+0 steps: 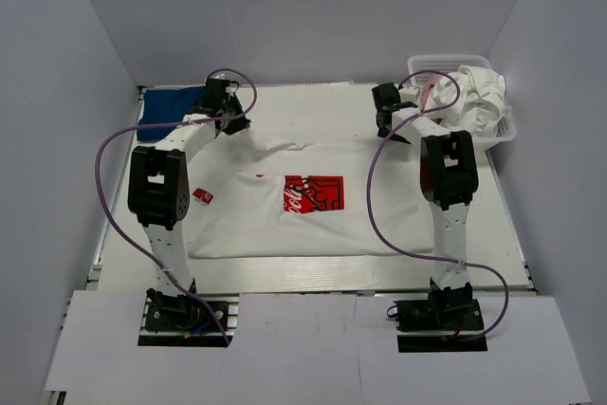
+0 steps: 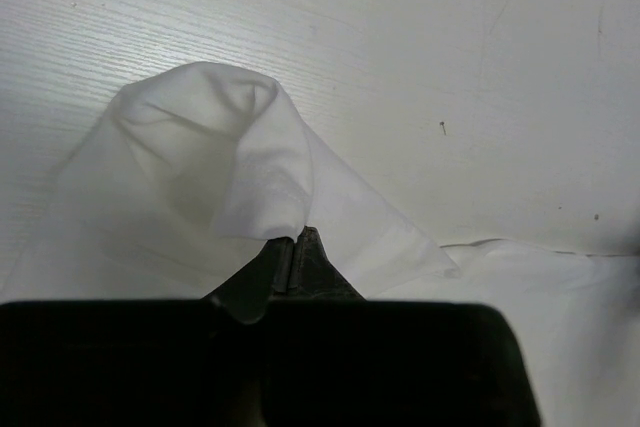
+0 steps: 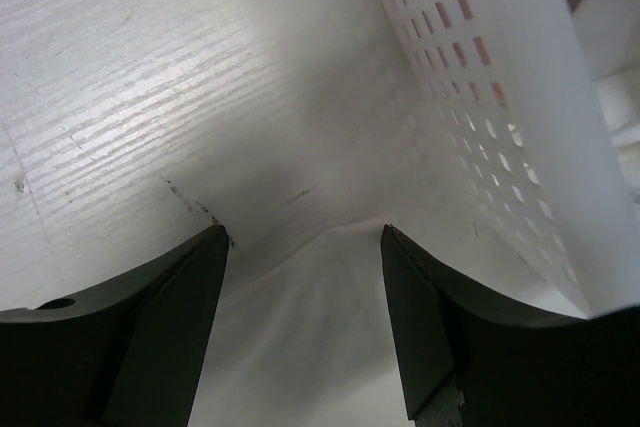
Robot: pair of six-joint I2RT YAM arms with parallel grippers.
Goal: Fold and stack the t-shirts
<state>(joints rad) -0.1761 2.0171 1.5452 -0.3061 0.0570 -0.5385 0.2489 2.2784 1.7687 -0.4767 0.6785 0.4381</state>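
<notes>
A white t-shirt (image 1: pixel 275 225) with a red square Coca-Cola print (image 1: pixel 314 193) lies spread flat across the table. My left gripper (image 1: pixel 235 126) is at its far left corner, shut on a pinch of the white cloth (image 2: pixel 235 162), which bunches up in front of the left gripper's tips (image 2: pixel 295 239). My right gripper (image 1: pixel 388 130) hovers over the shirt's far right corner, right next to the basket. In the right wrist view the right gripper (image 3: pixel 305 239) is open, with the shirt's edge (image 3: pixel 320 337) lying below and between its fingers, not pinched.
A white mesh basket (image 1: pixel 505 132) stands at the back right, holding bundled white and pink clothes (image 1: pixel 471 92); its perforated wall (image 3: pixel 480 67) is close to my right fingers. A dark blue t-shirt (image 1: pixel 171 104) lies at the back left. Grey walls enclose the table (image 1: pixel 313 106).
</notes>
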